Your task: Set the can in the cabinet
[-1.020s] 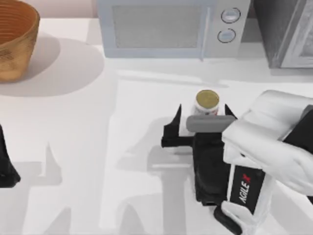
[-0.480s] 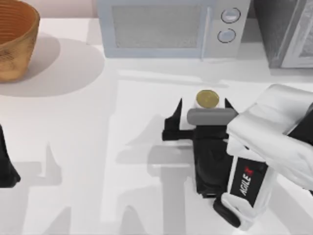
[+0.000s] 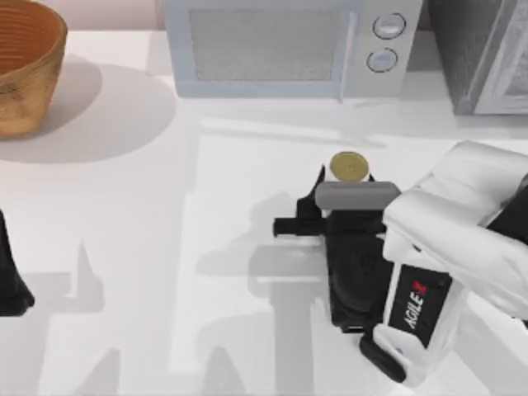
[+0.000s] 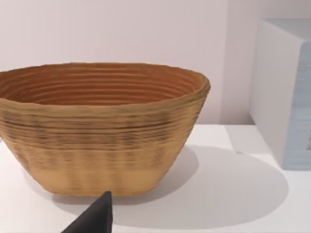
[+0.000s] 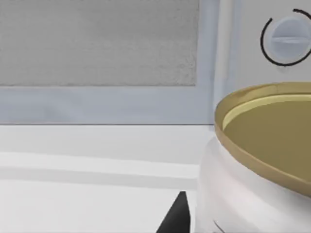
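Observation:
The can (image 3: pixel 349 165) stands upright on the white table in front of the microwave, its dull gold top facing up. My right gripper (image 3: pixel 346 180) reaches in from the table's right side, and its dark fingers press against both sides of the can. In the right wrist view the can (image 5: pixel 257 160) looms close, with one dark fingertip (image 5: pixel 176 216) beside its white wall. The cabinet (image 3: pixel 483 58), dark grey and speckled with a pale framed door, stands at the back right. My left arm (image 3: pixel 12 280) rests parked at the table's left edge.
A light grey microwave (image 3: pixel 280 49) with two round knobs stands at the back centre, just behind the can. A woven basket (image 3: pixel 25 66) sits at the back left, and it is large in the left wrist view (image 4: pixel 97 126).
The right gripper moved forward until its spread fingers flanked the can, then the fingers drew together against the can's sides. The can and the left arm stayed put.

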Controlling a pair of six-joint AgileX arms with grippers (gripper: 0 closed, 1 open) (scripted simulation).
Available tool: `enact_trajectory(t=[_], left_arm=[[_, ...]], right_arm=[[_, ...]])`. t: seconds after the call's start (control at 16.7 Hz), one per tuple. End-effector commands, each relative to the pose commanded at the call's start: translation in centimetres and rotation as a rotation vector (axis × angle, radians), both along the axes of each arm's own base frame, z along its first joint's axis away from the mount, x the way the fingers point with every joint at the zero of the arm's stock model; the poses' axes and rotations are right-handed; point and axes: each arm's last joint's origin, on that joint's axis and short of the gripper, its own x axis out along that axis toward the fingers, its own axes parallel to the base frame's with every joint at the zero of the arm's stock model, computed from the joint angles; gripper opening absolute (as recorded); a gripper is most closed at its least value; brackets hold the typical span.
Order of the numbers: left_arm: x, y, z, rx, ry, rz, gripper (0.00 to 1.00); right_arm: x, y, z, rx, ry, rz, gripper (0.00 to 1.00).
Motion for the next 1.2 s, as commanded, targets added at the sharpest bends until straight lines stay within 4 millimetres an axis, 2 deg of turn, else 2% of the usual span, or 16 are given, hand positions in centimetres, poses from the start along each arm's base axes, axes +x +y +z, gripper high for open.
enact_trajectory(t=[0.24,0.3,0.84,1.2], left_arm=[[0.0,0.0,0.0,0.000,0.000,0.000,1.00],[0.0,0.0,0.0,0.000,0.000,0.000,1.00],[0.0,0.0,0.0,0.000,0.000,0.000,1.00],[0.0,0.0,0.0,0.000,0.000,0.000,1.00]], right_arm=[[0.0,0.0,0.0,0.000,0.000,0.000,0.02],[0.0,0.0,0.0,0.000,0.000,0.000,0.00],[0.0,0.1,0.0,0.003,-0.001,0.003,0.00],[0.6,0.7,3.5,0.020,-0.019,0.005,0.00]])
